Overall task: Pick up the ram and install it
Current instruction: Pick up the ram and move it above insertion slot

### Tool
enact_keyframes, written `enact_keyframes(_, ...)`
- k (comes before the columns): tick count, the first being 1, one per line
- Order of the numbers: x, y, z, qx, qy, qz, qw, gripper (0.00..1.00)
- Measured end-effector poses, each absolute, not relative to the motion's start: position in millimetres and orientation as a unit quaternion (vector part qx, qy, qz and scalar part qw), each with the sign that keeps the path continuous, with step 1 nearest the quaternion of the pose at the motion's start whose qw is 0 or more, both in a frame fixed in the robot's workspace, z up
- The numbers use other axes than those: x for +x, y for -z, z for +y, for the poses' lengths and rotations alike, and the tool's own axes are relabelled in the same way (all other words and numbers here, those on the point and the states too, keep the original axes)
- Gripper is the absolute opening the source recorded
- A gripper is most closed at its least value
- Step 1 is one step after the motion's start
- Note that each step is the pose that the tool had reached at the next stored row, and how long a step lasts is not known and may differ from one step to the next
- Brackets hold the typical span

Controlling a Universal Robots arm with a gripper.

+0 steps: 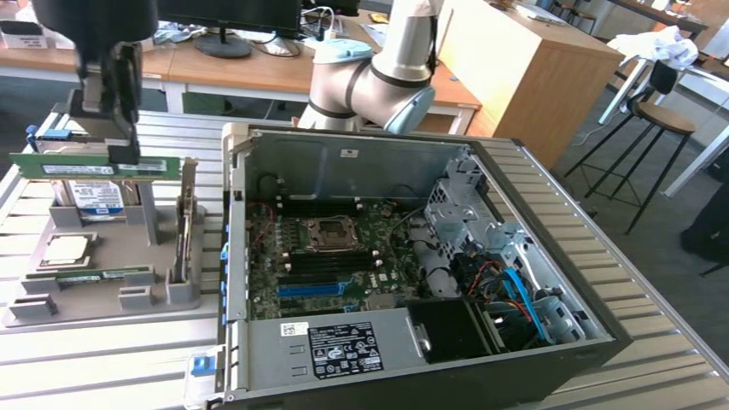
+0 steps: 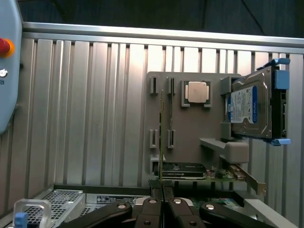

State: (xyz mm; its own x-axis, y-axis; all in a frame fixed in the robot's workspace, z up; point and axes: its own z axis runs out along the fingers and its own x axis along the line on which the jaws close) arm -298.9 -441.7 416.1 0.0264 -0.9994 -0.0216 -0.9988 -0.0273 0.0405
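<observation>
**Caller:** Your gripper [image 1: 118,152] is clamped almost fully shut on the ram [image 1: 68,165]. The jaws pinch its two flat faces partway along its length. That suits a board this thin, and it explains why the stick hangs level instead of drooping at one end.

**Spotter:** In the wrist view it runs straight out from between your fingertips, edge-on, as a thin line. The grip is on its upper long edge, so the lower edge is free. I'd judge that's so it can go down into a slot.

**Caller:** Directly under the hand sits the grey tray [image 2: 190,126]. The ram looks clear of it, not touching. One of the small bracket pairs right below the stick holds nothing.

**Spotter:** Everything else on that tray sits in its own cradle, so nothing slides. The hard drive [image 2: 249,107] stands on edge just past the ram. The processor [image 2: 197,91] lies flat beside those brackets. The second stick [image 1: 91,275] lies low, well below your fingers. An expansion card [image 1: 183,231] stands upright at the tray's edge nearest the case.

**Caller:** That open computer case [image 1: 479,147] lies on its side, well apart from the hand, with the motherboard [image 1: 330,256] facing up. Access from above looks to be the reason. I can make out the memory slots clearly.
</observation>
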Motion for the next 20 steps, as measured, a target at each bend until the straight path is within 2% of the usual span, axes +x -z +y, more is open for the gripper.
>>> enact_keyframes(20,-251,-416,-442,0.716,0.022,-0.697,0.007,0.11)
